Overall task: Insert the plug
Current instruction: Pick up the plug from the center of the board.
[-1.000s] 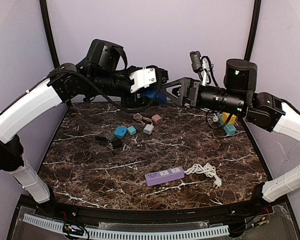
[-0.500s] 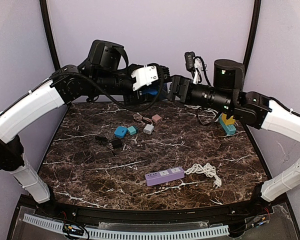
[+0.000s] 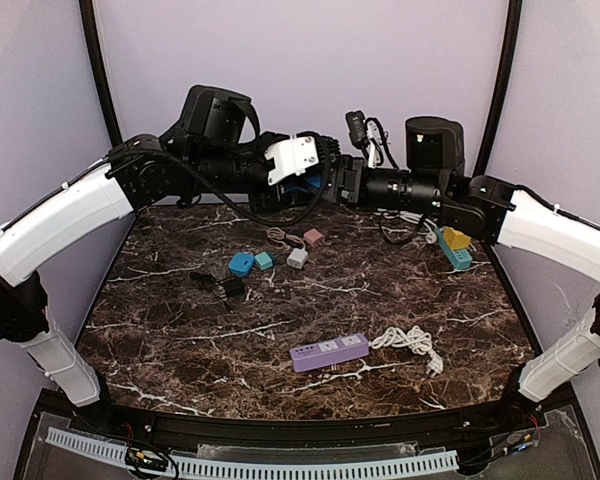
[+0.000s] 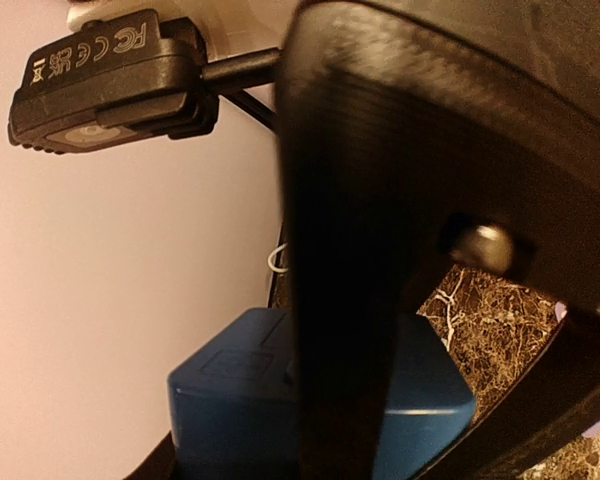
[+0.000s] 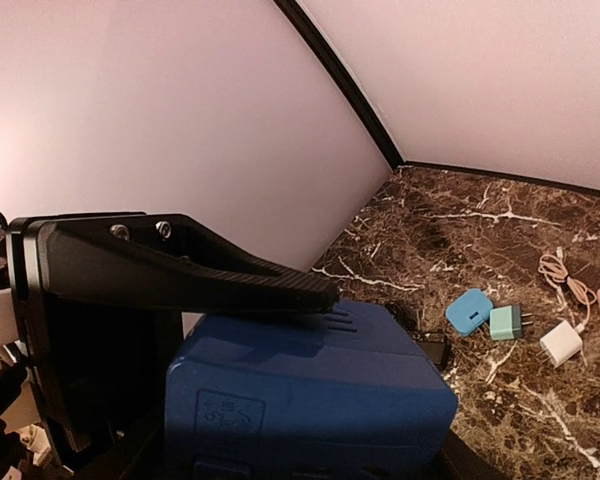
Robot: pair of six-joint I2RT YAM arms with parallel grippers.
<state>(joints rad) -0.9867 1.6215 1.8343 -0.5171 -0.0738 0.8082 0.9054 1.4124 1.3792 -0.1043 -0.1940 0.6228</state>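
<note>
blue plug (image 5: 280, 375) midair, clamped in half-open left end effector (image 3: 318, 172). right end effector (image 5: 325, 390) straddles it, touching its top, grip unclear. power strip (image 3: 328, 351) well below both on worktop (image 3: 180, 330), lying crosswise.

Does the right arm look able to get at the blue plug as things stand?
Likely yes: the right tool sits around the blue plug, one finger on its top, with nothing between; the left tool appears to hold it up.
</note>
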